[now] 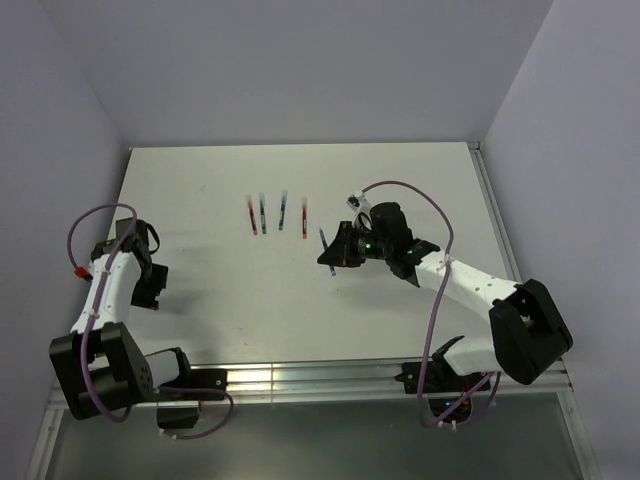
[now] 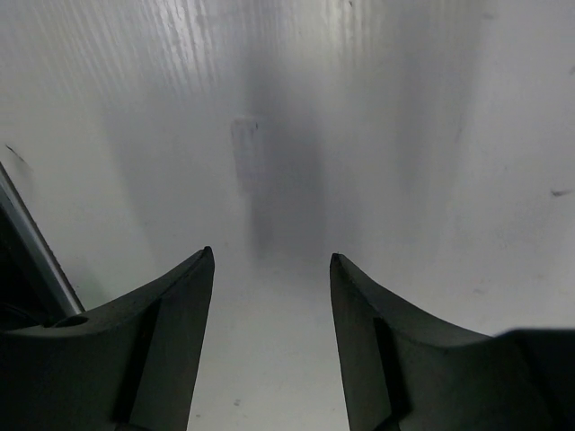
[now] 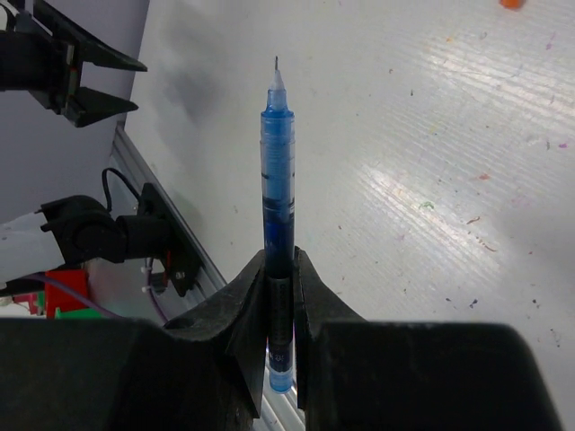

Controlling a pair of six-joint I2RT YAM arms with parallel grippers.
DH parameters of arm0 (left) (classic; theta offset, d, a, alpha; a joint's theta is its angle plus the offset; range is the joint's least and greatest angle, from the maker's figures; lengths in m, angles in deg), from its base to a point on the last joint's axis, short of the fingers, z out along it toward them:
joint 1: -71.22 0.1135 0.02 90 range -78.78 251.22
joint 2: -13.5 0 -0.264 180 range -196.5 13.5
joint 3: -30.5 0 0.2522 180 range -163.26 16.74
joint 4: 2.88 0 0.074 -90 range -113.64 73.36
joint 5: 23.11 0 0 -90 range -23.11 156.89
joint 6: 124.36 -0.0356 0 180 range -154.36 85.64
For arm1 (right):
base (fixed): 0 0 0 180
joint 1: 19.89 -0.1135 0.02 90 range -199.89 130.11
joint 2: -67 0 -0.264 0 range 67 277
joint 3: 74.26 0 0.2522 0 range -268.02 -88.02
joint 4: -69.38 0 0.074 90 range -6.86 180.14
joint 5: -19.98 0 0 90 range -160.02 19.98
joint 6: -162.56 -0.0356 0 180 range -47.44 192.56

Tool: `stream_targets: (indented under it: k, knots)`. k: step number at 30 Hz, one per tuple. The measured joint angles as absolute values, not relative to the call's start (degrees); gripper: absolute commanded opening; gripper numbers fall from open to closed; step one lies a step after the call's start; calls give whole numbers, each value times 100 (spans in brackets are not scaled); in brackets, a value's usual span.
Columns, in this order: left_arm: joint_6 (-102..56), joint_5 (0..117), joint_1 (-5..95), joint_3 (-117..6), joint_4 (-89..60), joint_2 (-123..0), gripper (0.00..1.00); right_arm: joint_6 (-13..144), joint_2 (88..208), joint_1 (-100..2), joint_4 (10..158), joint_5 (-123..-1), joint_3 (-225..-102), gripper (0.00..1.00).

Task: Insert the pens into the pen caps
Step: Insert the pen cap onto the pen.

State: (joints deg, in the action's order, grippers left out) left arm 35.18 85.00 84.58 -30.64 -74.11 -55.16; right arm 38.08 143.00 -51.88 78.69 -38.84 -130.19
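Right wrist view shows the right gripper [image 3: 280, 278] clamped on a slim translucent blue plastic pen [image 3: 278, 171]. Its fingers press against the lower barrel, and the fine uncapped tip points away over the white table [image 3: 431, 180]. Top external view places the right gripper [image 1: 335, 255] right of the table's middle, with the blue plastic pen [image 1: 324, 240] slanting out of it above the surface. Four more thin pens [image 1: 283, 213], reddish, green, blue and orange, lie side by side in a row farther back, apart from both grippers; whether caps sit on them is too small to tell. Left wrist view shows the left gripper [image 2: 269, 260] with its dark fingers [image 2: 171, 323] spread wide above the white surface. From above, the left gripper [image 1: 150, 292] hangs near the table's left edge, well apart from the row.
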Motion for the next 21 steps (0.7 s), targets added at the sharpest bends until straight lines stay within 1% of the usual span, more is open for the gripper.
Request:
stream_targets:
  k: [7,21]
  knots:
    - [3354,8579,9048,-2948,-7035,-5990,59,3710,14305,-5021,7758,-3727,-12892,0]
    - [3435,8603,9155,-2482,-6489,-6320,59,3638,14427,-5021,7609,-3593,-12892,0]
